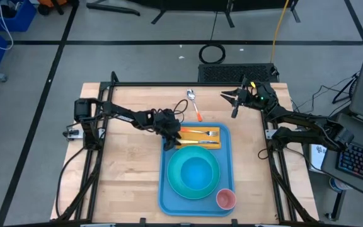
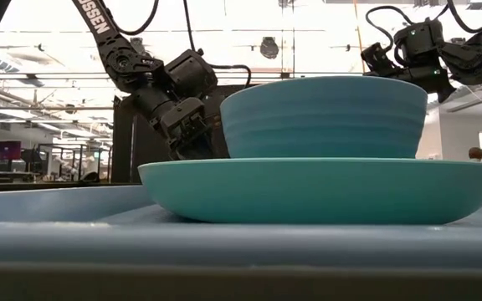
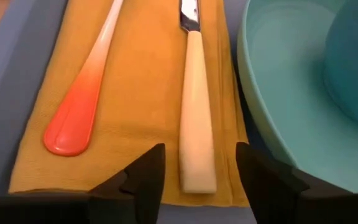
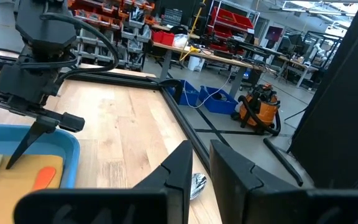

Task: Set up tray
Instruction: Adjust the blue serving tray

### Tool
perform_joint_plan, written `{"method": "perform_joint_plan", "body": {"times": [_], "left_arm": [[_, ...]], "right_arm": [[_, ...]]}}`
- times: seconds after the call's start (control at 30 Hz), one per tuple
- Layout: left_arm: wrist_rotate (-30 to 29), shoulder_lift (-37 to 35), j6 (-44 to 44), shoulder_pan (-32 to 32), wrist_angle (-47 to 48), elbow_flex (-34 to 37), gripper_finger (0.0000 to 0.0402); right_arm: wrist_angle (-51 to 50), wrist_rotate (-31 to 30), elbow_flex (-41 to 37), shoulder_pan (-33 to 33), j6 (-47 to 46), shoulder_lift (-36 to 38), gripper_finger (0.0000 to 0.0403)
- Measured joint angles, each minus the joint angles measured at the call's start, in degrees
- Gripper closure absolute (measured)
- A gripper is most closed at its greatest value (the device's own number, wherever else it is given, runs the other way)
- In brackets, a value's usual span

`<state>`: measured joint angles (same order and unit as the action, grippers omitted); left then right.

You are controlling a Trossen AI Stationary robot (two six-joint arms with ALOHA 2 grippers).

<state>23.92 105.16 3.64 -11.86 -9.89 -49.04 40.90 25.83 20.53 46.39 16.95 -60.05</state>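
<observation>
Light-blue tray (image 1: 166, 189): flat on the wooden table (image 1: 125, 170), centre-right, long side running away from the table's front edge.
On the tray: turquoise plate (image 1: 183, 184) with a darker blue bowl (image 1: 199, 170) nested in it; pink cup (image 1: 225, 199) at the near right corner; orange napkin (image 1: 212, 131) across the far end.
On the napkin: cream-handled utensil (image 3: 196, 130) and orange-handled utensil (image 3: 79, 106), side by side, not touching.
Left gripper (image 3: 197, 168): low over the tray's far-left corner, at the napkin's end. Fingers (image 3: 146, 177) spread, one on each side of the cream handle's tip, clear of it. Nothing held.
Tray vs left claw: tray directly beneath it; plate rim just beside it.
Right gripper (image 1: 236, 101): raised over the table's far right, well off the tray, beyond its far-right corner. Fingers (image 4: 179, 168) nearly together, narrow gap, nothing between them.
Off the tray: spoon (image 1: 194, 104) with an orange handle on the bare wood just past the tray's far end, between the two grippers.
</observation>
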Motion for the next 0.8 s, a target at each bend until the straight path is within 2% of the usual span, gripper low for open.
{"method": "perform_joint_plan", "body": {"times": [0.2,0.47,0.6,0.73,0.8], "left_arm": [[0.04,-1.12,0.03,-0.43,1.42,0.04,0.0217],[-1.24,-7.57,1.19,-0.89,1.88,0.04,0.0244],[-9.11,-10.37,5.63,-2.16,-2.27,0.02,0.0251],[-19.79,-10.64,15.65,-4.04,-6.69,-0.02,0.0258],[-22.8,-10.62,20.67,-5.75,-7.37,-0.02,0.0262]], "right_arm": [[-0.02,0.02,0.0,0.0,0.0,0.0,0.0358],[0.01,0.0,0.0,0.0,0.03,0.0,0.0358],[0.07,0.01,0.0,0.0,0.11,0.0,0.0358],[0.27,0.0,0.0,0.0,0.13,0.0,0.0358],[0.25,0.0,0.0,0.0,0.15,0.0,0.0358]]}}
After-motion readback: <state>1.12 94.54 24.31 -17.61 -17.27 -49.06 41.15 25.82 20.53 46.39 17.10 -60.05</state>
